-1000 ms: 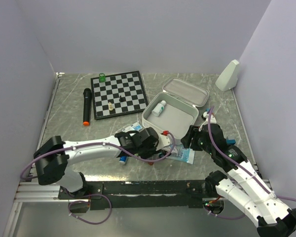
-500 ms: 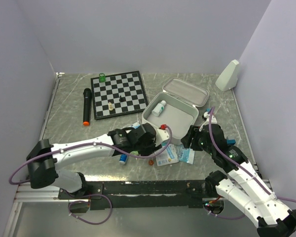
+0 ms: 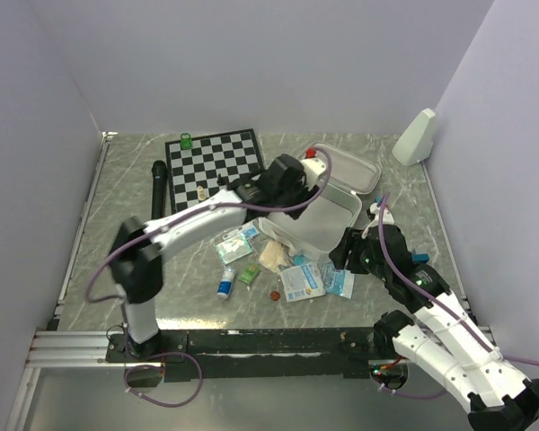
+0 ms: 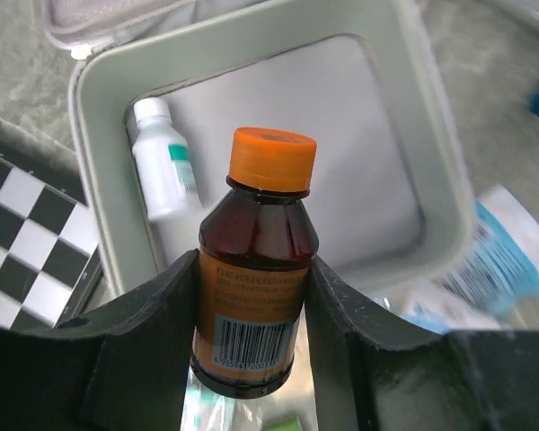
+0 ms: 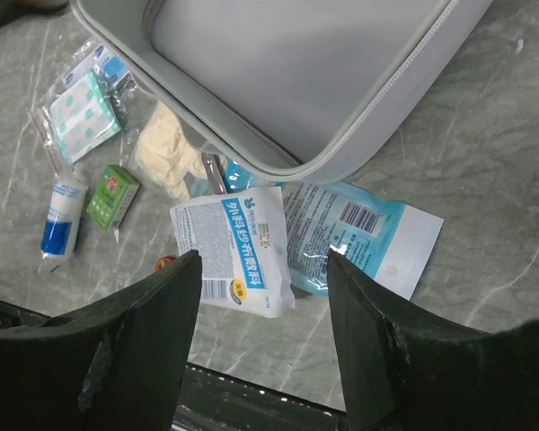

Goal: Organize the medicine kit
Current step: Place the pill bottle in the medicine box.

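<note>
Microphone (image 3: 158,185): black, lying along the chessboard's left edge with a narrow gap between them.
Chessboard (image 3: 217,171): far left of centre on the tabletop (image 3: 395,202). In the left wrist view its corner sits just beside the kit's left wall.
Left fingers (image 4: 153,346): pressed against both sides of a brown bottle (image 4: 254,269) with an orange cap, held upright above the kit.
Medicine kit (image 3: 332,215): right of centre and open, with the lid (image 3: 349,168) laid back toward the far wall.
White bottle (image 4: 164,171): lying inside the kit along its left wall. The rest of the kit floor is bare.
Loose items: packet (image 3: 234,242), blue tube (image 3: 225,285), green box (image 3: 248,274) and gauze wad (image 3: 271,256) lie close together off the kit's near-left edge.
Pouches: white pouch (image 5: 236,251) overlaps blue pouch (image 5: 364,238), whose edge runs under the kit's near corner.
Right fingers (image 5: 135,346): spread wide, gripping nothing, above the pouches just off that corner.
Wedge (image 3: 415,136): pale, in the far right corner.
</note>
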`<act>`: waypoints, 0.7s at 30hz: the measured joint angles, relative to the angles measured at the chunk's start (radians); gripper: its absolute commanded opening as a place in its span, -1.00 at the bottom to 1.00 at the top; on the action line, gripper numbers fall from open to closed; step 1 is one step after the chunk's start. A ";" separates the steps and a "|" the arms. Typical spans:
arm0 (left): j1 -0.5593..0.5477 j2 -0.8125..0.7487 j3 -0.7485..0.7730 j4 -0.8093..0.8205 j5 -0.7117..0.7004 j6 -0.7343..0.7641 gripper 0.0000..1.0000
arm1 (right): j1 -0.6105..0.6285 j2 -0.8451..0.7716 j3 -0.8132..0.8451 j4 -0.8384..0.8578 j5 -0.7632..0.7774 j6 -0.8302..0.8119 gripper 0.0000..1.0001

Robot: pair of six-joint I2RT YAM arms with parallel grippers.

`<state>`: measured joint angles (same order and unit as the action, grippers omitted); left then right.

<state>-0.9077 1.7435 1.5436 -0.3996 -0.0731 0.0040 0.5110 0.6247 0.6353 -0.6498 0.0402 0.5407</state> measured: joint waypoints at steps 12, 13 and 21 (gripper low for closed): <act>0.079 0.500 0.367 -0.091 -0.019 -0.066 -0.56 | 0.000 0.026 0.020 0.002 0.004 -0.010 0.30; 0.085 0.516 0.385 -0.093 -0.024 -0.074 -0.55 | 0.000 0.026 0.020 0.002 0.004 -0.010 0.30; 0.106 0.547 0.410 -0.082 -0.074 -0.126 0.00 | 0.000 0.026 0.020 0.002 0.004 -0.010 0.30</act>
<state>-0.8021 2.2906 1.9537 -0.4816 -0.1471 -0.1215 0.5110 0.6502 0.6556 -0.6483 0.0444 0.5308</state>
